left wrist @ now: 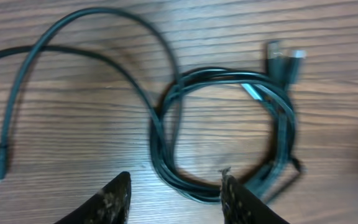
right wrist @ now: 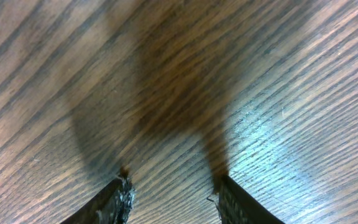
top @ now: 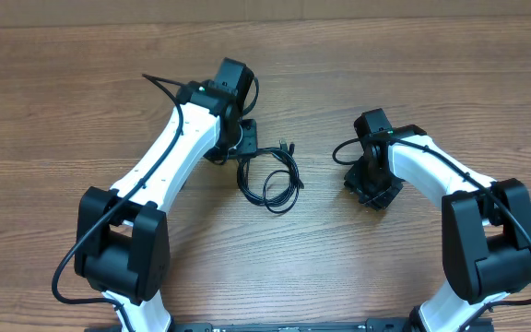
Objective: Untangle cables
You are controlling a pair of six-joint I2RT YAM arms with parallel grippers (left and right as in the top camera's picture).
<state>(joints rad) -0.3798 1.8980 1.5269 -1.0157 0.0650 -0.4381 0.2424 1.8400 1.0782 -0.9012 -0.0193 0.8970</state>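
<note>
Black cables (top: 270,177) lie coiled on the surface (top: 53,83), well below the parted jaws of the left claw (left wrist: 174,190), which grips nothing yet. It should pinch a single strand rather than the whole bundle, I judge. The right claw (right wrist: 174,186), open and empty, rests on bare wood to the right.

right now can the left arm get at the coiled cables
Probably yes. The left claw is open above the cables, with the coil's near edge lying below its fingers on the table and nothing else in the way.
</note>
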